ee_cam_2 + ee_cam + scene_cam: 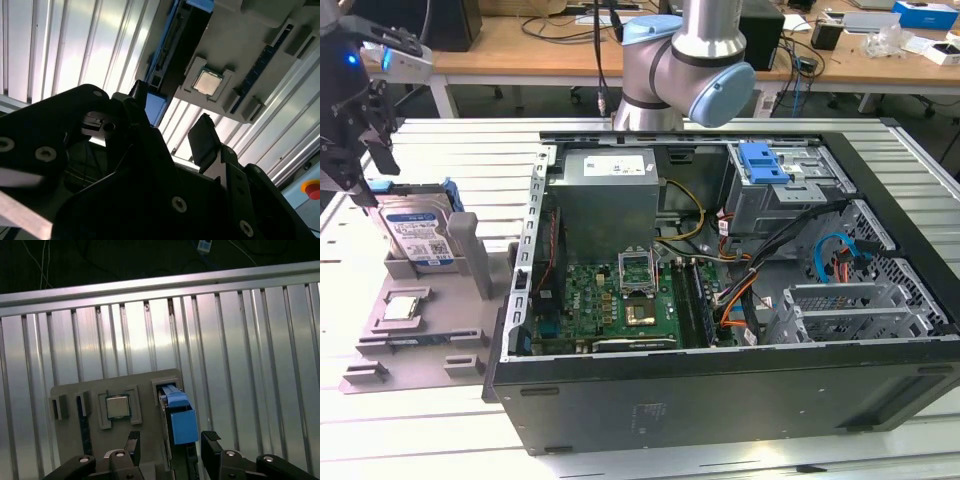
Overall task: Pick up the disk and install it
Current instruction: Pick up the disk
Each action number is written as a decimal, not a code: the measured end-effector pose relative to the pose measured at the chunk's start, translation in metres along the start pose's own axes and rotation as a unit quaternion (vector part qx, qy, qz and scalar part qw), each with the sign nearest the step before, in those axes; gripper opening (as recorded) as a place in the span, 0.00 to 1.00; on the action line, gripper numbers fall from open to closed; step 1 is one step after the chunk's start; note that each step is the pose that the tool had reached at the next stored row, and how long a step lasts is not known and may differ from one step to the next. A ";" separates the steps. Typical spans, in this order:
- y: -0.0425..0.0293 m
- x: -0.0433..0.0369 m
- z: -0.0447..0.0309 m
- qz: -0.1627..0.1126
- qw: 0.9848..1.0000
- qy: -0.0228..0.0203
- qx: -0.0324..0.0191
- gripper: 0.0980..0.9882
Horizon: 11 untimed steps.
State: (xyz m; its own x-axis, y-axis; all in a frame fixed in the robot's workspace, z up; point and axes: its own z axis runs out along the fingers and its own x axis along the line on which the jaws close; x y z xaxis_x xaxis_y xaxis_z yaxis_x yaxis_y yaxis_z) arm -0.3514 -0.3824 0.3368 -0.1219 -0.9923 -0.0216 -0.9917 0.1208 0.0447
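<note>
The end effector [171, 442] is finished in matt black. Just beneath it, the disk [408, 213] is seen as silver-grey metal with a smooth printed label [425, 246], framed by a blue plastic bracket [182, 425]. Beside it, a chip [117, 406] with a dull metal lid is seated in a matt grey plastic holder [65, 430]. The bench [240, 365] is ribbed, shiny bare metal.

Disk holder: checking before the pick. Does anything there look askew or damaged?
Nothing stands out. The disk stands on edge in its slot of the grey holder, the CPU chip lies flat in its recess, and the open gripper hangs over the disk.
</note>
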 end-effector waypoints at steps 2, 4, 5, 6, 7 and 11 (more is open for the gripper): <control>-0.0003 -0.0012 0.0052 -0.004 1.000 0.000 0.000 0.56; 0.0000 -0.0035 0.0063 -0.009 1.000 0.001 0.000 0.56; 0.0002 -0.0057 0.0068 -0.014 1.000 0.001 0.000 0.56; 0.0004 -0.0074 0.0073 -0.020 1.000 0.001 0.000 0.56; 0.0005 -0.0082 0.0077 -0.024 1.000 0.001 -0.001 0.56; 0.0008 -0.0125 0.0132 -0.050 0.999 0.002 -0.001 0.56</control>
State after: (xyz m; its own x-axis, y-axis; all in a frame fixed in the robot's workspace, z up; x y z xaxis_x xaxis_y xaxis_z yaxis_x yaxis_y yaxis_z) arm -0.3513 -0.3696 0.3239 -0.0229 -0.9995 -0.0212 -0.9988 0.0219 0.0442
